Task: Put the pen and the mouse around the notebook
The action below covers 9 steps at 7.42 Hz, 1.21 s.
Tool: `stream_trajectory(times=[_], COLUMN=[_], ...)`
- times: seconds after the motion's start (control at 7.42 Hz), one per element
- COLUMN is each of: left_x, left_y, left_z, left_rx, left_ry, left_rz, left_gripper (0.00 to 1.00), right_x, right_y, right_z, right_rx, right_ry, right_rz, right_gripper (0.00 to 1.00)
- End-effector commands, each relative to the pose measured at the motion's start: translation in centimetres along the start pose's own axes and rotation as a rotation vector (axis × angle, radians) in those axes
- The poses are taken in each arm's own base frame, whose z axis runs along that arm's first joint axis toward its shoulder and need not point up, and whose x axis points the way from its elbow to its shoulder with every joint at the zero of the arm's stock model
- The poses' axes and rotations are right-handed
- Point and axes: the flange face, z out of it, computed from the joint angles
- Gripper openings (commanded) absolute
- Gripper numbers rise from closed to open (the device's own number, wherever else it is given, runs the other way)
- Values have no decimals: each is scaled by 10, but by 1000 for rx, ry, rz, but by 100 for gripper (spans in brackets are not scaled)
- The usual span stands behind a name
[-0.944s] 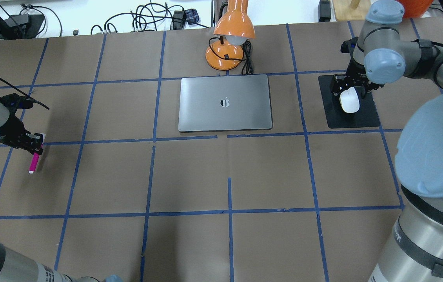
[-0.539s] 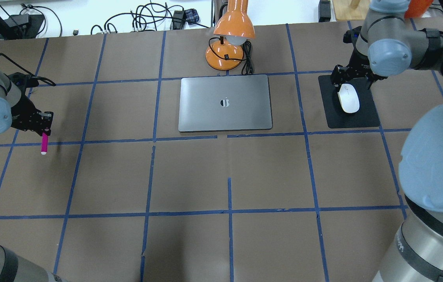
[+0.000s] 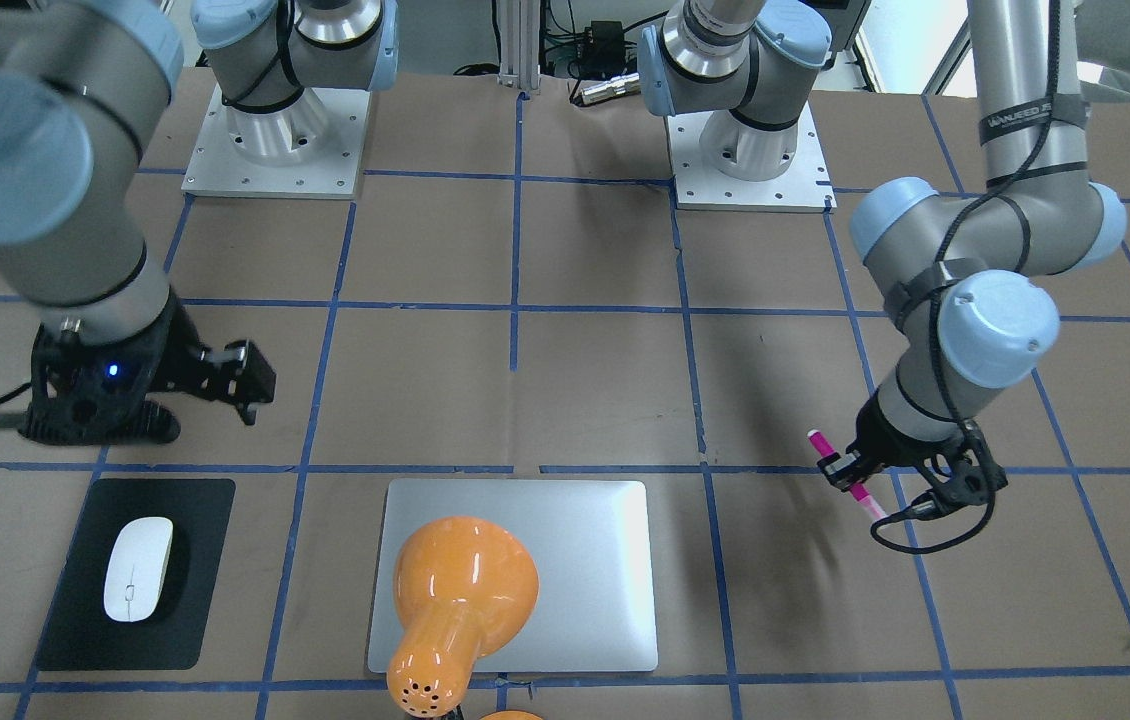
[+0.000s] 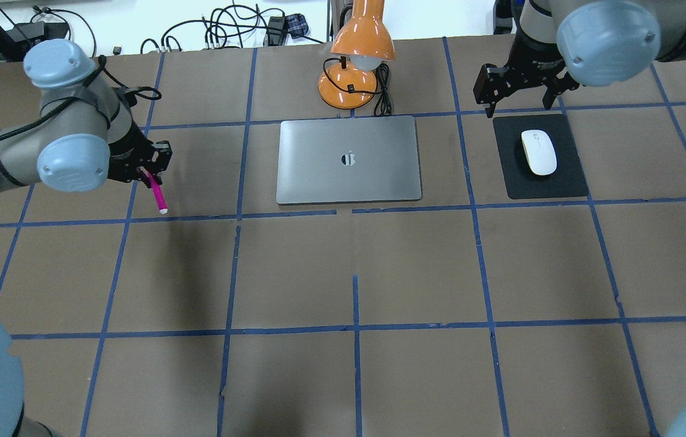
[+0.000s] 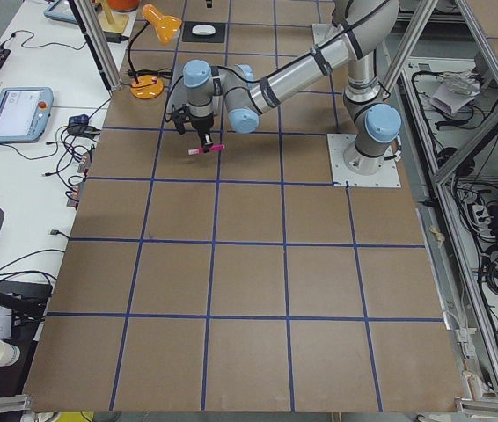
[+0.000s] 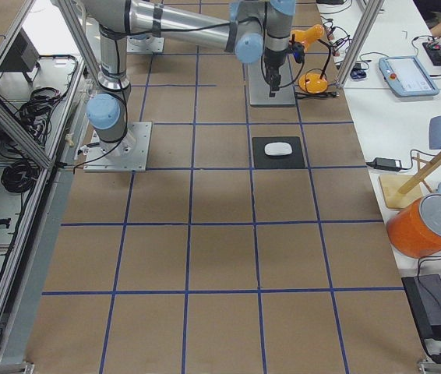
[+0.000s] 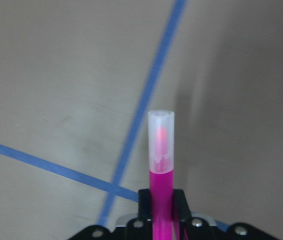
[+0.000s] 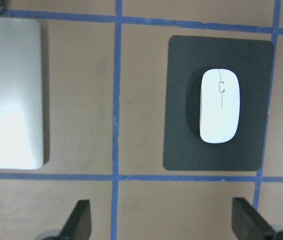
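The silver-grey notebook [image 4: 319,164] lies flat mid-table, partly behind the lamp in the front-facing view [image 3: 585,540]. To its left, my left gripper [image 4: 146,173] is shut on the magenta pen [image 4: 156,195], which is held roughly level above the table. The white mouse [image 4: 539,152] rests on a black mat [image 4: 570,176] to the right of the notebook. My right gripper [image 4: 518,103] hovers open behind the mat, holding nothing. Its wrist view looks down on the mouse [image 8: 220,105] and the notebook's edge [image 8: 11,95].
An orange desk lamp [image 4: 358,60] with a black cord stands just behind the notebook and overhangs it in the front-facing view [image 3: 460,590]. Blue tape lines grid the brown table. Cables and devices lie beyond the far edge.
My left gripper has carried the pen to the right, toward the notebook. My right gripper has drawn up and back from the mouse, which stays on the mat.
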Motion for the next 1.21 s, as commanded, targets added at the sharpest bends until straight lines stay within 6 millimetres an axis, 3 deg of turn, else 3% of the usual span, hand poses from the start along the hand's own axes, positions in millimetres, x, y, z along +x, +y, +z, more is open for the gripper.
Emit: stream_trajectory(times=[0.0, 0.13, 0.27, 0.54, 0.81, 1.08], left_x=[55, 66, 79, 136, 188, 209], left_y=[30, 35, 44, 86, 139, 171], left_z=[-7, -11, 0, 0, -3, 8], left_rx=[-18, -69, -102, -122, -139, -177], left_ry=[78, 168, 163, 150, 132, 93], left_rz=[-124, -243, -313, -452, -557, -720], left_gripper=[0, 0, 0, 0, 0, 0], right_x=[-20, -22, -22, -22, -16, -17], right_y=[38, 33, 32, 34, 34, 36], right_z=[-38, -34, -31, -30, -40, -35], right_rx=[-30, -31, -35, -45, -21, -32], right_ry=[-20, -58, -97, -89, -28, -32], right_rz=[-23, -19, -13, -12, -13, -14], right_gripper=[100, 100, 100, 100, 100, 100])
